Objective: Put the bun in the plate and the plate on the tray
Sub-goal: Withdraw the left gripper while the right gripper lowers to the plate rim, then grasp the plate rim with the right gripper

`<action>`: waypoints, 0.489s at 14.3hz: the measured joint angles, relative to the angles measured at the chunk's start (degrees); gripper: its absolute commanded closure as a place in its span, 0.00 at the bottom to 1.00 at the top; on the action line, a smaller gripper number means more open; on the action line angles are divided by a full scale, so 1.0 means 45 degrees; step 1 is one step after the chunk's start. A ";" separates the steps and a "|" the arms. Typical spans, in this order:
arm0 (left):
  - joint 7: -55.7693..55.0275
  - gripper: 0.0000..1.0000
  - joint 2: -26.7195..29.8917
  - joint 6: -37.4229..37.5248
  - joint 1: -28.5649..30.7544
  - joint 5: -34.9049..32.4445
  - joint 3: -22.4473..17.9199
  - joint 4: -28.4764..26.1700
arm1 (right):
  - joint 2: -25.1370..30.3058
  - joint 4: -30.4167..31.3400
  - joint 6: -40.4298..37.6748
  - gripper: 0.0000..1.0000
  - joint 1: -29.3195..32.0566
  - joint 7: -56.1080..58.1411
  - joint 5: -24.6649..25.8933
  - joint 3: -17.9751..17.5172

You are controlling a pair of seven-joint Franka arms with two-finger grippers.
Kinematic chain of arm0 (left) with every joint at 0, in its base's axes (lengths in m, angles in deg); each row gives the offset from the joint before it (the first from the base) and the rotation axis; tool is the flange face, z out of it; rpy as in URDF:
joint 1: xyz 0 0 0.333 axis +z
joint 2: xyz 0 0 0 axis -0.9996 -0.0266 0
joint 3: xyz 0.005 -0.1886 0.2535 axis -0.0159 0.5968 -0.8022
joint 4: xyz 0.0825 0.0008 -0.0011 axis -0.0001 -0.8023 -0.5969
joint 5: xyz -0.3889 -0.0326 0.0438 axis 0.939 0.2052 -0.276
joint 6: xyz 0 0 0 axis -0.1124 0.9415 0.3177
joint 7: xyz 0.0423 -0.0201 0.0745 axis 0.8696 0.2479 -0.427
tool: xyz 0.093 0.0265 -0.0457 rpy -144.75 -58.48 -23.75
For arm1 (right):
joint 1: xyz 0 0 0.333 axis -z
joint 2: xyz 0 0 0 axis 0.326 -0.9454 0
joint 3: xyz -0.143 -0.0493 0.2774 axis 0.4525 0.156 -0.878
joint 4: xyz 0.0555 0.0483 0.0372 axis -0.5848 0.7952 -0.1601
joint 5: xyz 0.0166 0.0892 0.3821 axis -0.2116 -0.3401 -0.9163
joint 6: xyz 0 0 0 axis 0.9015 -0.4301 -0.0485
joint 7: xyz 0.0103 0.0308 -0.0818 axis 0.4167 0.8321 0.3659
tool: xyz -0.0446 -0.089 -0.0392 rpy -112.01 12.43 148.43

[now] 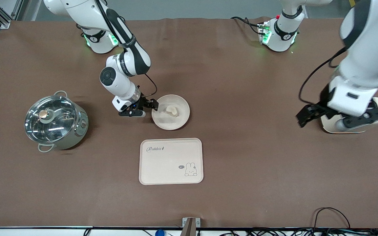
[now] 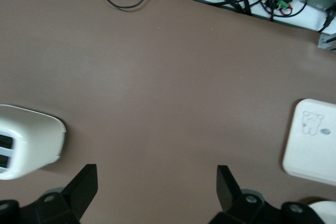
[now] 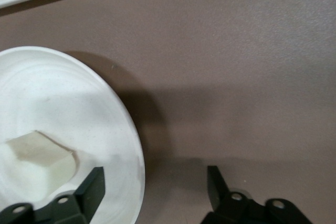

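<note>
Bun (image 1: pixel 171 110) already in plate (image 1: pixel 179 122); first half done. Plate sits mid-table, not yet on tray (image 1: pixel 162 164), which lies nearer table's front edge. Right gripper (image 1: pixel 147 108) at plate rim, fingers apart astride it, not clamped. Left gripper (image 2: pixel 156 186) moves spread wide, empty, near left arm's table end.

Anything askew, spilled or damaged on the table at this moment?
Nothing stands out. The bun lies in the plate, which sits flat, farther from the front camera than the tray. The right gripper straddles the plate's rim, fingers apart. The pot stands upright, lid on. The left gripper is moving, open.
</note>
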 measured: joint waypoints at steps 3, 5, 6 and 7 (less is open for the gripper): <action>0.2278 0.00 0.0761 0.0798 0.0728 0.0001 -0.0005 -0.0025 | -0.0175 -0.0148 0.0120 0.36 -0.0165 0.0000 -0.0141 -0.0031; 0.3694 0.00 0.1274 0.1559 0.1093 0.0001 -0.0006 -0.0132 | -0.0202 -0.0265 0.0120 0.52 -0.0322 0.0000 -0.0346 -0.0055; 0.4366 0.00 0.1562 0.1784 0.1291 0.0001 -0.0008 -0.0287 | -0.0214 -0.0311 0.0131 0.62 -0.0413 0.0000 -0.0393 -0.0057; 0.4873 0.00 0.1870 0.1893 0.1503 0.0021 -0.0008 -0.0522 | -0.0231 -0.0332 0.0188 0.68 -0.0479 0.0000 -0.0413 -0.0058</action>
